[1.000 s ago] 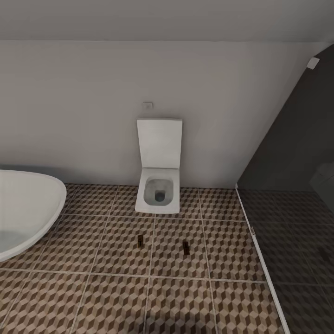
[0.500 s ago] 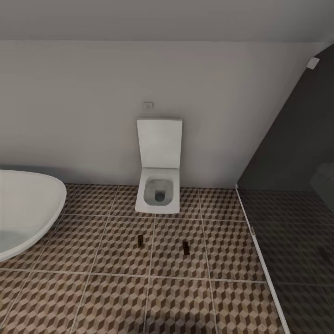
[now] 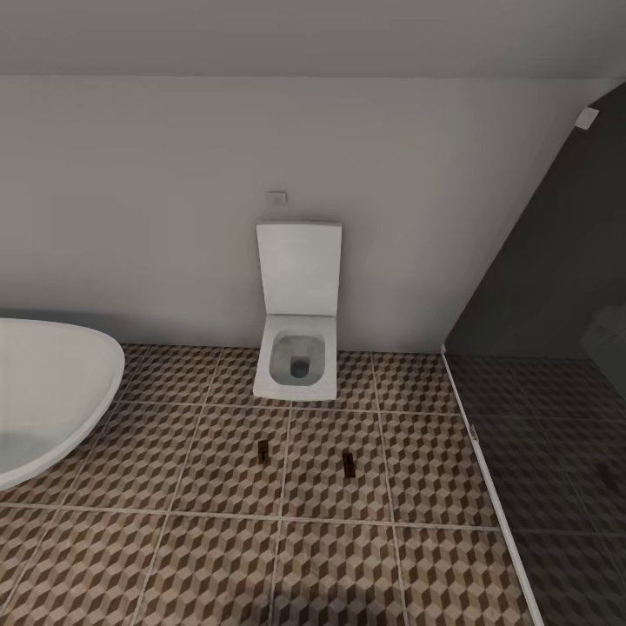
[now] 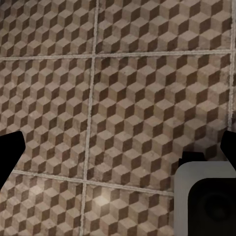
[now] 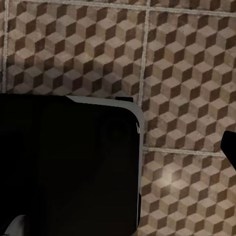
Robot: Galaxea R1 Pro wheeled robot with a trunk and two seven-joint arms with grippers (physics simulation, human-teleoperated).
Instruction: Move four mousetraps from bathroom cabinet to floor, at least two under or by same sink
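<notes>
Two mousetraps lie on the bathroom floor (image 3: 217,556) in front of the toilet, one (image 3: 263,449) to the left and one (image 3: 349,462) to the right, about a tile apart. They look small and dark from here. The cabinet is out of view. My left gripper (image 4: 118,152) hangs open over bare patterned tiles, its dark fingertips (image 4: 10,157) at the two sides of the left wrist view, nothing between them. My right gripper (image 5: 120,152) is open too, with one fingertip (image 5: 230,147) showing and a black part of the robot (image 5: 69,162) covering the other side.
A white toilet (image 3: 297,348) with its lid up stands against the back wall. A large white oval basin (image 3: 48,391) juts in from the left. A dark glass shower partition (image 3: 548,287) with a white floor rail (image 3: 491,496) closes off the right side.
</notes>
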